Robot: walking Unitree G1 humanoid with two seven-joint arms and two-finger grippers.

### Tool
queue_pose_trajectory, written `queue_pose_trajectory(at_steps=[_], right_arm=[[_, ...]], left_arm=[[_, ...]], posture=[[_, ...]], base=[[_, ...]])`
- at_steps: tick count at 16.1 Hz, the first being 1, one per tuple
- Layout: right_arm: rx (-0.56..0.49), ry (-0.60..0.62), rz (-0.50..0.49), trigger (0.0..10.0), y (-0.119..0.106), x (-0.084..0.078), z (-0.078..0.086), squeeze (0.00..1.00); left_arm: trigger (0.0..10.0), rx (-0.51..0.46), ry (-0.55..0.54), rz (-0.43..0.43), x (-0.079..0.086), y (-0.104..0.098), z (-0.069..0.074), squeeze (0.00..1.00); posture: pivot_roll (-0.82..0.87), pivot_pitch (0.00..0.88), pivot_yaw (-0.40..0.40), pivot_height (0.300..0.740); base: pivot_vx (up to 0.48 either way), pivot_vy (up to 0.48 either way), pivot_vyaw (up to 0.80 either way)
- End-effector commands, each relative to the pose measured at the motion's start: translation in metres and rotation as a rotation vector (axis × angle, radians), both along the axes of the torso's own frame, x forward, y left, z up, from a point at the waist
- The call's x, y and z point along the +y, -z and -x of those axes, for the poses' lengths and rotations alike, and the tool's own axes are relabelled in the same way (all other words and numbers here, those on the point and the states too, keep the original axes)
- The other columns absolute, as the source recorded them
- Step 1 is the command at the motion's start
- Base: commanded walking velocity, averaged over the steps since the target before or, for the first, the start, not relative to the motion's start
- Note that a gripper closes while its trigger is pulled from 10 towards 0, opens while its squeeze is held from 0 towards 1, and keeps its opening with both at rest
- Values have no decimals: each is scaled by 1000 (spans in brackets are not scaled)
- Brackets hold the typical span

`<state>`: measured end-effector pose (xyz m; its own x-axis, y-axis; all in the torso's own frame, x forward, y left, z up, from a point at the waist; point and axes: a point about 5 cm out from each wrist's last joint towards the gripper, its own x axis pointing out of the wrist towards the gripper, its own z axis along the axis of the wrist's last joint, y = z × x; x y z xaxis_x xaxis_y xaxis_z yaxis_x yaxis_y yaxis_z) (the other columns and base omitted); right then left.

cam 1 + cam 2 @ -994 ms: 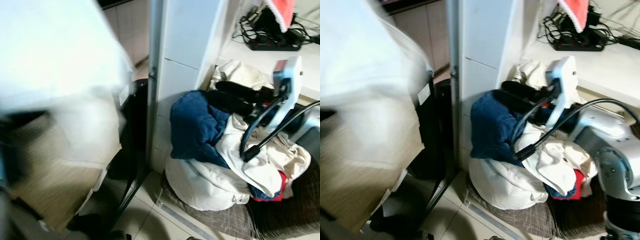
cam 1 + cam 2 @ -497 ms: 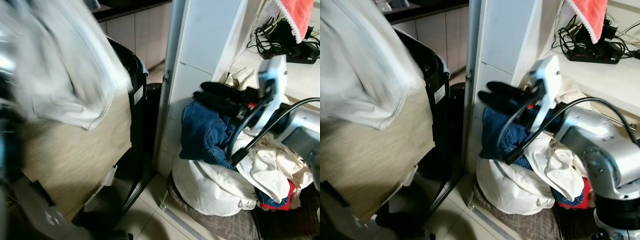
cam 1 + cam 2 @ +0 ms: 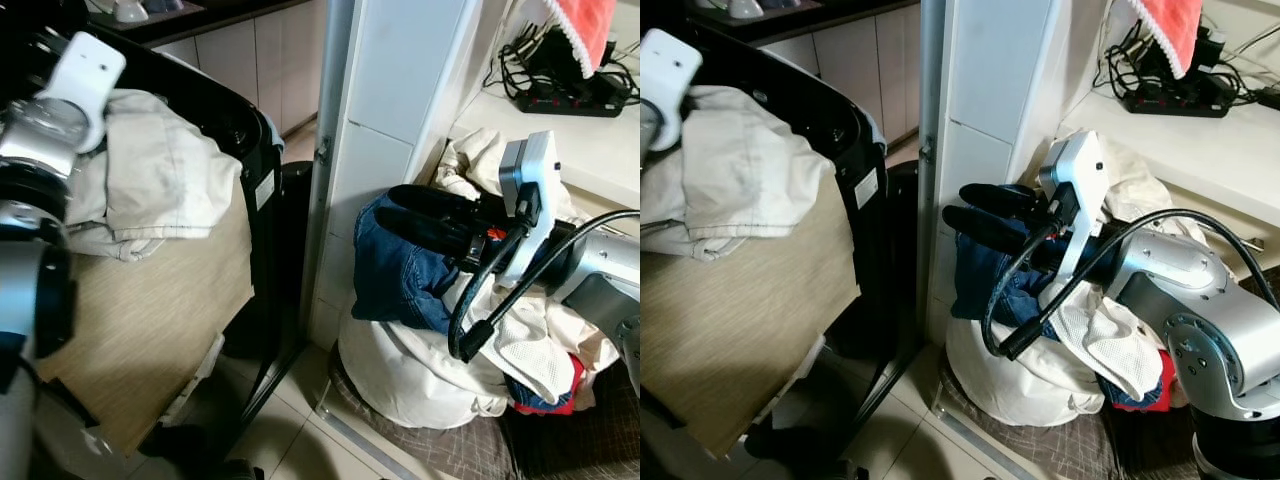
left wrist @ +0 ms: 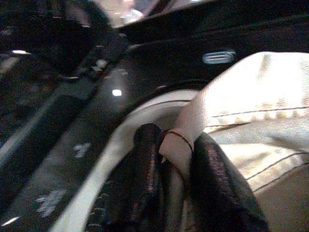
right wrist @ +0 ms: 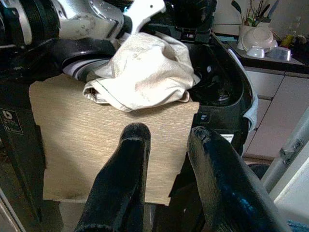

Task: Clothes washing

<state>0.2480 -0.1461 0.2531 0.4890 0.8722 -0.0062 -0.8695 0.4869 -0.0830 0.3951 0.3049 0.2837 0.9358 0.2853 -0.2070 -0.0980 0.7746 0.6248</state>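
- Laundry was the job: a crumpled cream cotton garment (image 3: 150, 185) hung over the open top of the black top-loading washing machine (image 3: 855, 150), half draped down the machine's tan wood-grain front panel (image 3: 140, 320).
- The left gripper (image 4: 176, 159) sat at the machine's pale drum rim, its fingers (image 4: 147, 159) pinching a seamed fold of that garment.
- The right gripper (image 3: 430, 215) hovered beside the machine, above a heap of clothes in a white laundry bag (image 3: 410, 370), its fingers (image 5: 130, 179) spread and empty, pointing toward the machine.
- A blue denim piece (image 3: 395, 270) lay on top of that heap.
- Risk, as I judged it: released there, the garment could slide down the panel to the floor instead of dropping into the drum, since much of it hung outside the rim.
- The right arm's black cable (image 3: 490, 290) looped close to the heap and could snag loose cloth.
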Motion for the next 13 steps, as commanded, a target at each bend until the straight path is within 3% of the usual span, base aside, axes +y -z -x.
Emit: queue_pose_trajectory(at_steps=[1,5,7,9,13], right_arm=[[5,13,19,10000,1,-2,-2,0],[-5,30,20,10000,0,-2,-8,0],[-13,59,18,10000,0,-4,-11,0],[-14,64,16,10000,-1,-4,-12,0],[-12,61,19,10000,0,-4,-12,0]], left_arm=[[10000,-82,-21,-53,3,-29,1,1000],[10000,-115,-64,-142,13,-50,7,1000],[10000,-189,-93,-176,17,-60,9,1000],[10000,-213,-90,-173,17,-62,9,1000],[10000,-188,-42,-84,9,-55,5,1000]], posture=[[-66,0,-42,740],[-56,0,-48,740],[-56,0,-49,740],[-56,0,-49,740],[-57,0,-47,740]], base=[[0,0,0],[0,0,0],[0,0,0],[0,0,0],[0,0,0]])
